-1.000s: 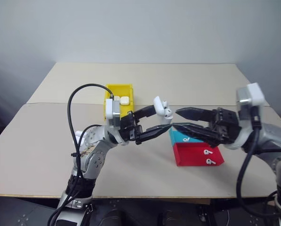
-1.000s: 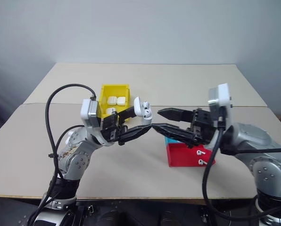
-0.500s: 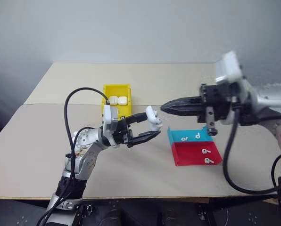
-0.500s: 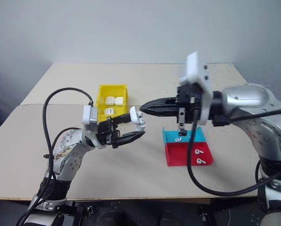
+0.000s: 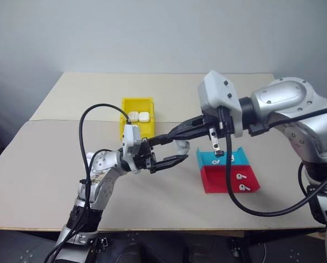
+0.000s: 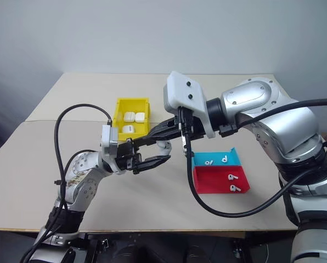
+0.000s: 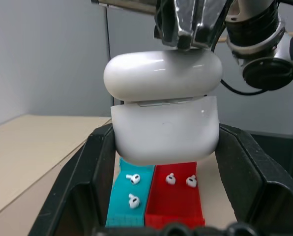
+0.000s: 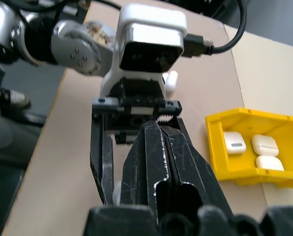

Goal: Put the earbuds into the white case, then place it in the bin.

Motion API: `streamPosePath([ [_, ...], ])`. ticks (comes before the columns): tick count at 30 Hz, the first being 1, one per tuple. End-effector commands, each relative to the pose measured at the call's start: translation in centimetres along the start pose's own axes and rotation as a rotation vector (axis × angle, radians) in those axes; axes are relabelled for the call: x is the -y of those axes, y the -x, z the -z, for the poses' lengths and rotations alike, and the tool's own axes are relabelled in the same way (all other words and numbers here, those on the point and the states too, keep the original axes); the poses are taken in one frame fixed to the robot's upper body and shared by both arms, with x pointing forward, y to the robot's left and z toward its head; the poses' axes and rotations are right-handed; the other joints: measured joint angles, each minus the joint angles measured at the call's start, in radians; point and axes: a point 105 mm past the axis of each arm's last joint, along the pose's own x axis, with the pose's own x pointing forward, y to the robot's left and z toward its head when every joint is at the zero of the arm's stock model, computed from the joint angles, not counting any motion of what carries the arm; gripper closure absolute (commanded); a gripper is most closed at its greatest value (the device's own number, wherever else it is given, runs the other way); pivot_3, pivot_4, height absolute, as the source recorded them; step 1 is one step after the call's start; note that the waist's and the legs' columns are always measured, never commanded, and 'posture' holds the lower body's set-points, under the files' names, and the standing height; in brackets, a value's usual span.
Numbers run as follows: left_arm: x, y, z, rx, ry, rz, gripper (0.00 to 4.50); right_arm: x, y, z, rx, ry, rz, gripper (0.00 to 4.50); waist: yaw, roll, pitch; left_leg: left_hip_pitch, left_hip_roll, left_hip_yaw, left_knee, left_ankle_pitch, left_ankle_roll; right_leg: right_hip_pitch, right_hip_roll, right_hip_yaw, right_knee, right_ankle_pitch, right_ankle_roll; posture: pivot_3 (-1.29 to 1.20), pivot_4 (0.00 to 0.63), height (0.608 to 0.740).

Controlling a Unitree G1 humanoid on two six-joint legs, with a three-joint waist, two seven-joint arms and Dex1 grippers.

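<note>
Beige worktop [image 5: 54,159] is backed by a plain grey wall. The white case [image 7: 163,115] is held above the worktop between the fingers of the left gripper [image 5: 174,149], which are spread wide around its lower body; its lid is nearly shut. The right gripper [image 5: 172,134] is pressed fully closed, holding nothing, its tips at the lid. Loose earbuds [image 5: 239,182] lie in the teal and red trays [image 5: 226,178]. The bin [image 5: 137,105] already contains three cases. The glossy, rigid, light shell is judged slippery; it should be gripped across the flat sides, clear of the hinge.
</note>
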Motion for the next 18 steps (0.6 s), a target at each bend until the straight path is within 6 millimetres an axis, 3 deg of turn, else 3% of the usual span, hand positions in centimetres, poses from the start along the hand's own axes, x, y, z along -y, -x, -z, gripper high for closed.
streamPosePath([
  [1, -0.1, -0.2, -1.7, 0.056, -0.065, 0.000, 1.74, 0.1, 0.8, 0.3, -0.049, 0.049, 0.008, 4.46, 0.000, 0.000, 0.000, 0.000, 0.000, 0.000, 0.000, 0.000, 0.000, 0.000, 0.000, 0.000, 0.000, 0.000, 0.000, 0.00, 0.150, 0.740],
  [6, -0.2, -0.4, -2.1, 0.074, -0.081, -0.015, 1.74, 0.2, 1.7, 1.1, -0.064, 0.041, 0.046, 4.46, 0.000, 0.000, 0.000, 0.000, 0.000, 0.000, 0.000, 0.000, 0.000, 0.000, 0.000, 0.000, 0.000, 0.000, 0.000, 0.00, 0.150, 0.740],
  [10, -0.9, 0.1, -2.4, 0.079, -0.122, -0.108, 1.74, 2.0, 3.8, -0.5, 0.098, -0.061, 0.209, 4.46, 0.000, 0.000, 0.000, 0.000, 0.000, 0.000, 0.000, 0.000, 0.000, 0.000, 0.000, 0.000, 0.000, 0.000, 0.000, 0.00, 0.150, 0.740],
  [14, -5.5, 2.2, -3.1, -0.009, -0.237, -0.499, 1.74, 3.4, 6.2, 1.3, 0.218, -0.207, 0.486, 4.46, 0.002, 0.000, 0.000, 0.000, 0.000, -0.001, 0.000, 0.000, 0.000, 0.001, 0.000, -0.001, 0.000, 0.000, 0.000, 0.00, 0.150, 0.740],
  [18, -11.0, 4.6, -1.8, -0.245, -0.309, -0.855, 1.74, 2.1, 5.4, 3.6, 0.255, -0.319, 0.578, 4.46, 0.009, 0.000, 0.000, 0.000, -0.001, -0.001, 0.000, 0.000, 0.000, 0.002, -0.001, -0.002, 0.000, 0.001, 0.000, 0.00, 0.150, 0.740],
])
